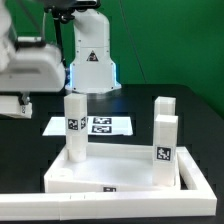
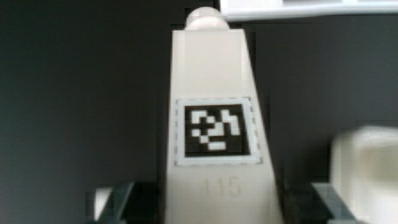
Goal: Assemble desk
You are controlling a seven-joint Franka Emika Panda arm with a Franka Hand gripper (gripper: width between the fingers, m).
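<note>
Faintly, tagged leg (image 2: 217, 130) reads "115" (embossed).

One desk panel (image 1: 120, 165) and three upright legs (image 1: 74, 125).

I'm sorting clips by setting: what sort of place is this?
Probably a robotics lab bench, not a home or workshop. A white robot arm stands on a black table before a green backdrop, and a marker board and tagged desk legs suit camera tracking.

White arm (image 1: 90, 50) — black triangle mark
</note>
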